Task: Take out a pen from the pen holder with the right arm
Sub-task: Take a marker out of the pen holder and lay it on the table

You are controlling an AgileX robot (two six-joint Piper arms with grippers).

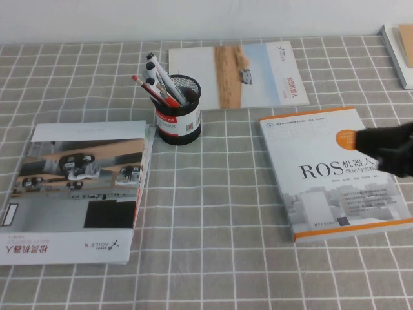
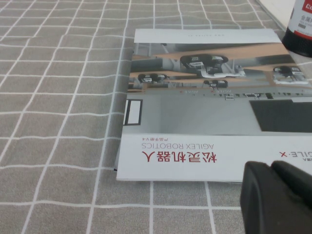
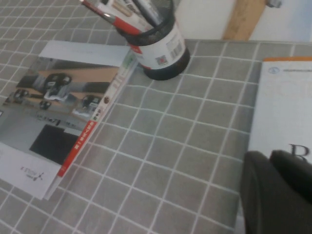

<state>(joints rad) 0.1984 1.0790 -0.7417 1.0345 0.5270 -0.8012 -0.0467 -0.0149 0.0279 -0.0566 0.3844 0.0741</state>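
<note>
Magazine (image 1: 77, 194) in front, pens (image 1: 161, 76) in the pen holder (image 1: 179, 113)

Red, white and black pens lean left in the black mesh pen holder behind the magazine, on a grey checked tablecloth (image 1: 213, 258) under a white wall (image 1: 193, 16). Our right gripper (image 1: 360, 139), pressed together and empty, hovers over the ROS book (image 1: 322, 187). Only the left wrist view shows our left gripper (image 2: 271, 168), likewise pressed together, near the magazine's edge.

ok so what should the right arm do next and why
Probably swing the right gripper left toward the pen holder, opening on the way: it hovers shut over the ROS book, well short of the pens leaning out of the holder. The left gripper sits shut by the edge of the brochure, out of the way.
</note>
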